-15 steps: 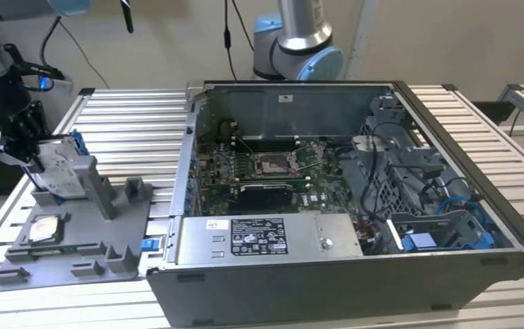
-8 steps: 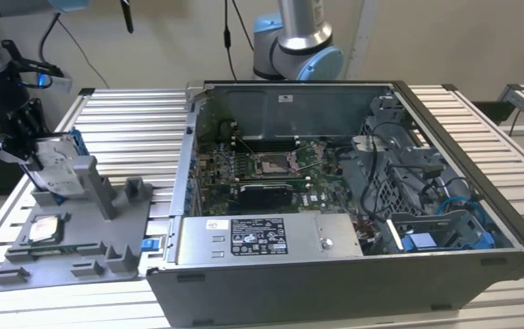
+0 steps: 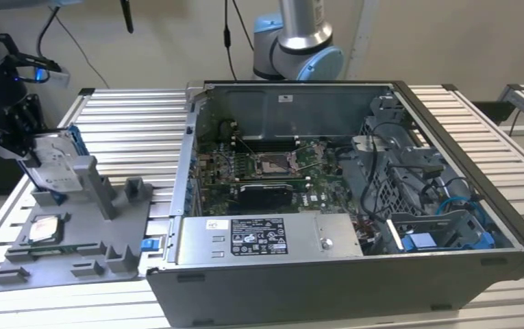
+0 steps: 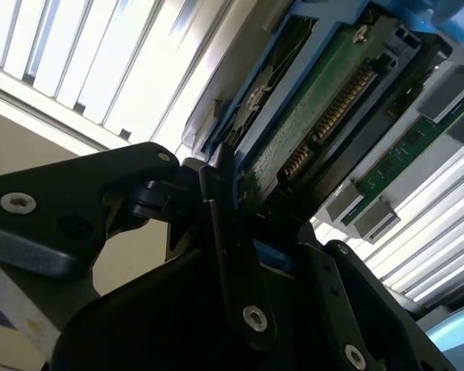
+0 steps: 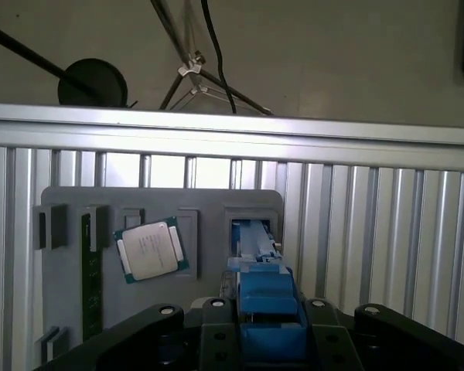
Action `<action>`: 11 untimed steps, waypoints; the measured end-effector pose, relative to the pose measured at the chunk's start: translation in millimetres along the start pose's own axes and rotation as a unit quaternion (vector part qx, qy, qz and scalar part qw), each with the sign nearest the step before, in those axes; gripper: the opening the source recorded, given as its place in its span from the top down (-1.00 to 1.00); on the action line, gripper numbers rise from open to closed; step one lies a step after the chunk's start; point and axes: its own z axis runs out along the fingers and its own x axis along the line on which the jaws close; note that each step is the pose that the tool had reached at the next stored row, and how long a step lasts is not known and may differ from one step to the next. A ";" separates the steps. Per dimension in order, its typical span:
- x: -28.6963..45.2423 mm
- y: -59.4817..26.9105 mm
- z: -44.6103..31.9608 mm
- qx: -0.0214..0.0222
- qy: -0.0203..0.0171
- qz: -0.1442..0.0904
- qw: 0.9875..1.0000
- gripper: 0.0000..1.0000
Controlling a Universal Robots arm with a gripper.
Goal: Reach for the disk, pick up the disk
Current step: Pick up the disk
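The disk, a silver-grey drive with a white label and blue rails, stands on edge over the grey fixture at the exterior view's left. My gripper comes in from above and to the left and is shut on the disk's upper end. In the first wrist view the blue rail of the disk sits clamped between the black fingers of the gripper, and its far end reaches a slot of the fixture. The second wrist view shows the green circuit-board side of the disk at the gripper.
A processor chip and a green memory stick lie on the fixture. An open computer case stands just right of the fixture. The base of another arm rises behind it. All rest on a slatted metal table.
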 end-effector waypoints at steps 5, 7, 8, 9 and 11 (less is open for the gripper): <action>0.0 0.2 -6.0 0.000 0.000 0.000 1.000 1.00; 0.0 0.2 -8.4 0.000 0.000 0.000 1.000 1.00; 0.0 0.3 -9.6 0.000 0.000 0.000 1.000 1.00; 0.0 0.3 -10.8 0.000 0.000 0.000 1.000 1.00; 0.0 0.4 -13.2 0.000 0.000 0.000 1.000 1.00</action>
